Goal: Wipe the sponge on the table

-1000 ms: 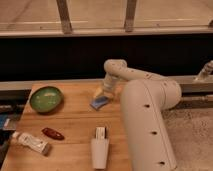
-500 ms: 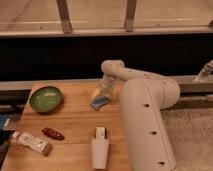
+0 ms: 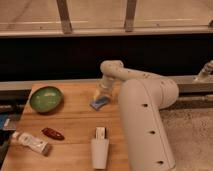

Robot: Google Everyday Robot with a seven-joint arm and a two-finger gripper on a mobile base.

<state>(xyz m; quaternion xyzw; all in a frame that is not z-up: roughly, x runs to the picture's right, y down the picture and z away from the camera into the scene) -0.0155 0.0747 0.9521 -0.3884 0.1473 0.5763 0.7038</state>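
Note:
A small light-blue sponge [image 3: 98, 103] lies on the wooden table [image 3: 75, 125], near its far edge at the middle. My gripper [image 3: 102, 95] reaches down from the white arm right over the sponge and is closing around it. The sponge's near end sticks out below the gripper. The arm's big white body covers the table's right side.
A green bowl [image 3: 45, 98] sits at the far left. A dark red object [image 3: 52, 133] and a white tube [image 3: 31, 142] lie at the near left. A white cup [image 3: 99, 152] stands at the near edge. A dark wall runs behind the table.
The gripper has shifted slightly to the left along the far part of the table.

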